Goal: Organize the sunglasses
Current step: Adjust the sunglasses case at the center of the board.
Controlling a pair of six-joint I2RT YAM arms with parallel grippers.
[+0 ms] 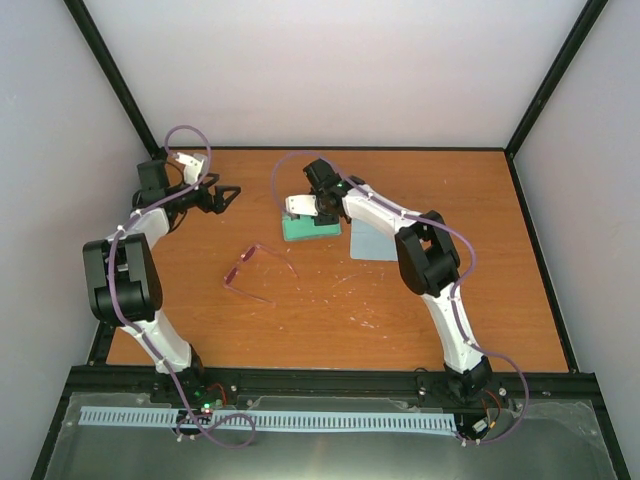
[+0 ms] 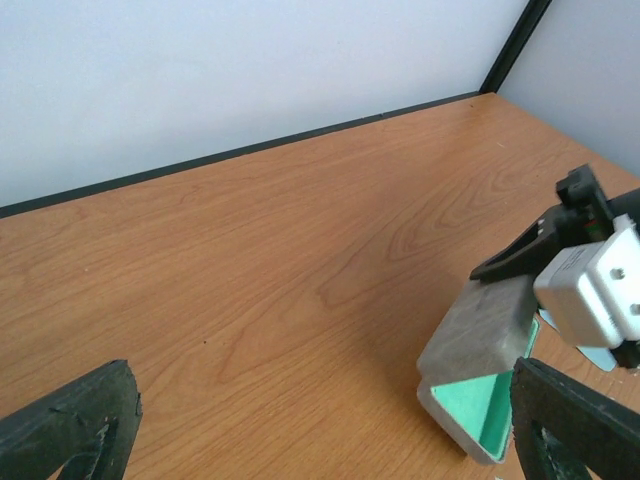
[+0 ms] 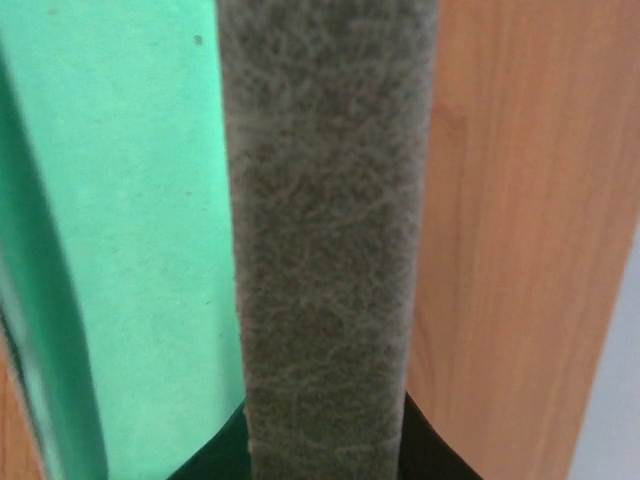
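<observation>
Top external: sunglasses (image 1: 257, 272) lie lower right of the wide-open left hand (image 1: 230, 194); right hand (image 1: 308, 205) pinches the case lid (image 3: 325, 250).

My counter (image 1: 330, 320) is warm orange-brown wood with a plain grain. Toward its far side a case (image 1: 305, 231) stands open, its grey felt-like lid raised and the teal lining showing. In my right wrist view the lid's fuzzy edge runs upright, with the teal beside it. A pale blue-grey cloth (image 1: 372, 242) lies flat just beside the case. White walls (image 1: 330, 70) and black corner posts (image 1: 110, 70) close the counter in.
</observation>
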